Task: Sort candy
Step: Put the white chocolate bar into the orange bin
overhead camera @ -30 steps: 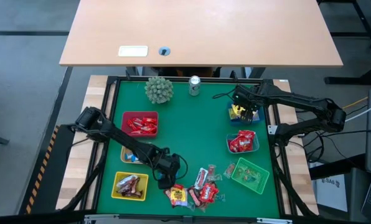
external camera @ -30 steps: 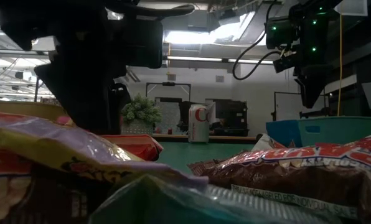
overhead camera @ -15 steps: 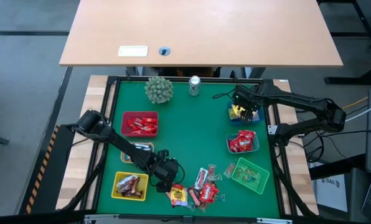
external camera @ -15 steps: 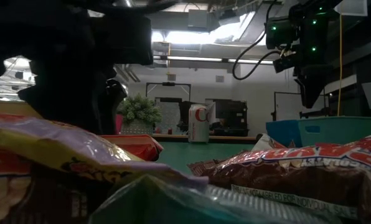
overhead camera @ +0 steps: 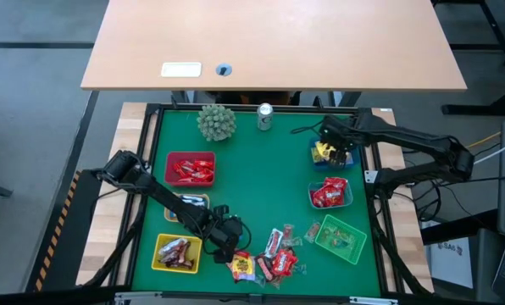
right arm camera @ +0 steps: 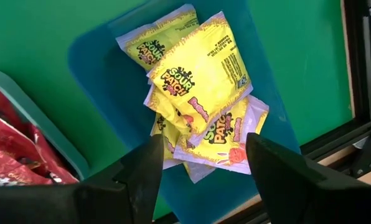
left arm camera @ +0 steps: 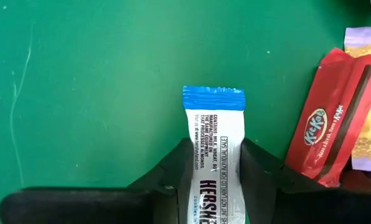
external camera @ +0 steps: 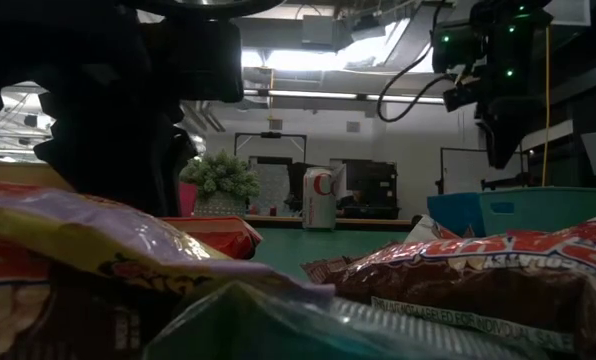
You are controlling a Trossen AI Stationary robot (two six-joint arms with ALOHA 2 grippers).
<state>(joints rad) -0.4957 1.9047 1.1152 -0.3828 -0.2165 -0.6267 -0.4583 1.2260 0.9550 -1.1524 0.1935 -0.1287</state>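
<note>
Left wrist view: one blue-white candy point(left arm camera: 211, 155) between tool point(left arm camera: 211, 163) fingers.

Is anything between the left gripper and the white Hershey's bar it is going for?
Nothing visible. The left gripper already has its fingers on either side of the blue-tipped white Hershey's bar, lying flat on the green mat.

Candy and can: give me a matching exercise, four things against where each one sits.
1. Hershey's bar
2. Sour Patch packets
3. KitKat
4. silver can

a. in the blue basket
b. at the far edge of the green mat
c. lying free on the green mat
d. in the left gripper

Pairs: 1-d, 2-a, 3-c, 4-b.
</note>
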